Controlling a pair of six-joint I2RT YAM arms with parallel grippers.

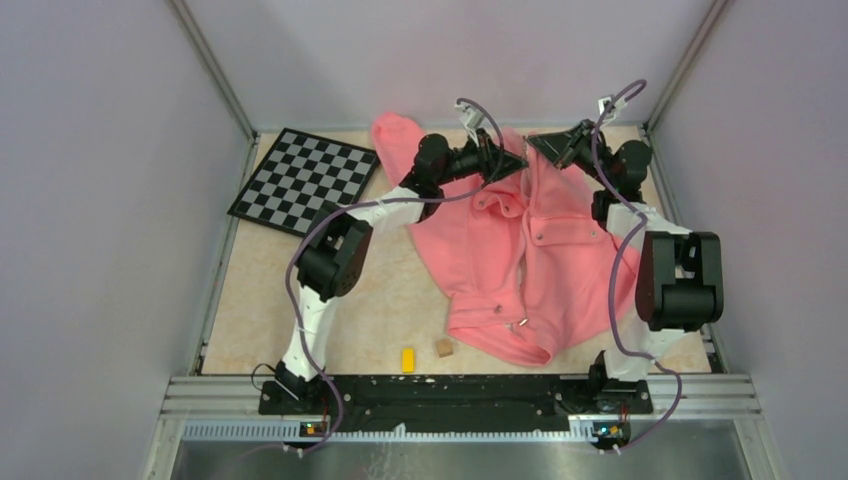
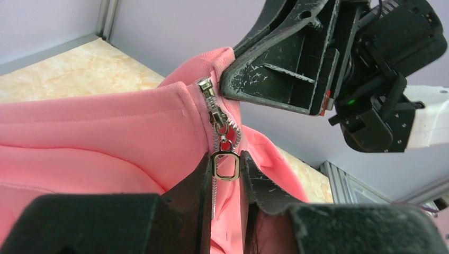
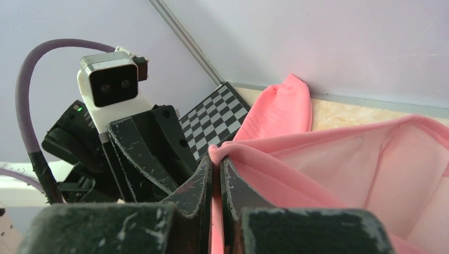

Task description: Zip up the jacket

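- Jacket: spread over the centre-right of the overhead view, with the hem raised at the upper middle.
- Progress: the zip looks open almost its full length. The slider sits at the zip's bottom end, by the raised hem, with most teeth bare above it (nearly the whole zip left to pull, by my estimate).
- My left gripper: nearly closed, pinching the zipper pull at the centre of the left wrist view.
- My right gripper: fully closed, clamping the hem edge beside the zip's bottom end.

Checkerboard, yellow block, brown cube
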